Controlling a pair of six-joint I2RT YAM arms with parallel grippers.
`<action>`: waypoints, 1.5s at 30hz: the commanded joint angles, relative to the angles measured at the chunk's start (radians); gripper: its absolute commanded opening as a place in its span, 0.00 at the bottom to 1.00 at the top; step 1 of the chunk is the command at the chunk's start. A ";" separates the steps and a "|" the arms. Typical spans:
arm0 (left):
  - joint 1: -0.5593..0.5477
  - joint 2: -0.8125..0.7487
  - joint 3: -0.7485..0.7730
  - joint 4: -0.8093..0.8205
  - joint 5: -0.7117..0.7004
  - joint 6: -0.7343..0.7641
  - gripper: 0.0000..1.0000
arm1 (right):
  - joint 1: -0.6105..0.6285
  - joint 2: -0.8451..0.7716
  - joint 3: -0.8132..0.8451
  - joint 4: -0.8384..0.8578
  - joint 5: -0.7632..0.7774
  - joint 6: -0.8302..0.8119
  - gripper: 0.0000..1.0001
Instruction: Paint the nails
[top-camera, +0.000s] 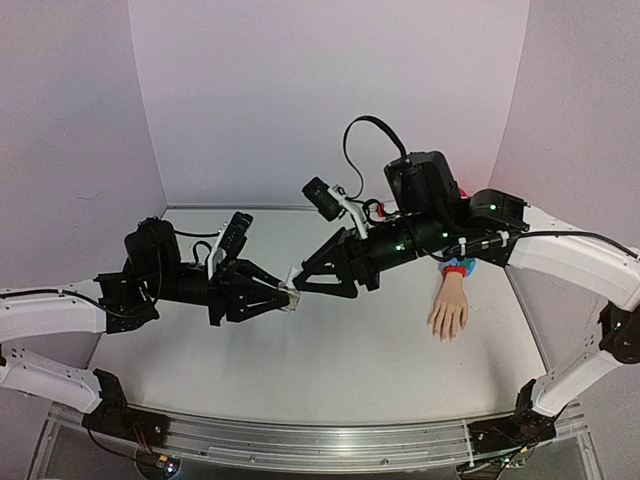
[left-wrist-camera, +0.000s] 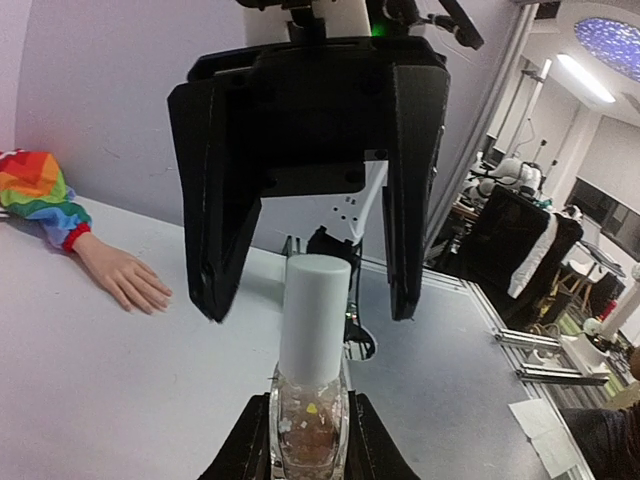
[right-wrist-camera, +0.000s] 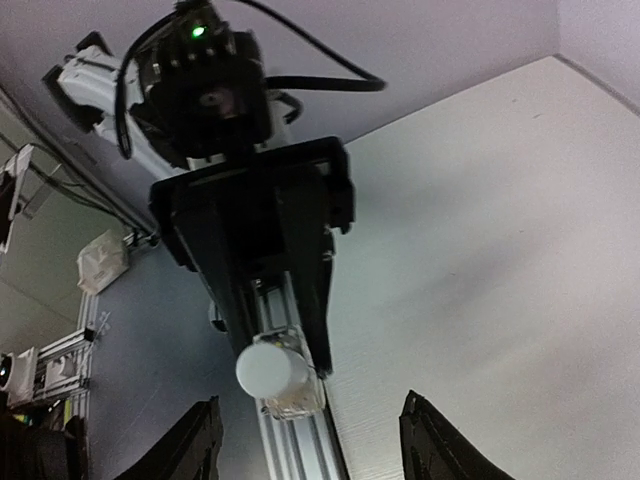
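Note:
My left gripper is shut on a small clear bottle with a white cap and holds it above the table's middle. In the left wrist view the bottle's glass body sits between my left fingers. My right gripper is open, its fingers spread to either side of the cap without touching it. In the right wrist view the cap points at the open right gripper. The fake hand with rainbow sleeve lies flat at the right; its nails are too small to make out.
The table's near edge is an aluminium rail. Lilac walls close the back and both sides. The left arm and right arm reach in over the table from either side.

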 joint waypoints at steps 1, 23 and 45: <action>0.001 0.027 0.069 0.085 0.146 -0.036 0.00 | 0.001 0.051 0.094 0.055 -0.221 -0.061 0.49; 0.002 -0.023 0.090 -0.014 -0.520 0.034 0.00 | 0.019 0.107 -0.009 0.219 0.085 0.116 0.00; 0.000 0.046 0.044 -0.008 -0.415 0.121 0.00 | 0.124 0.108 0.137 -0.024 0.699 0.281 0.64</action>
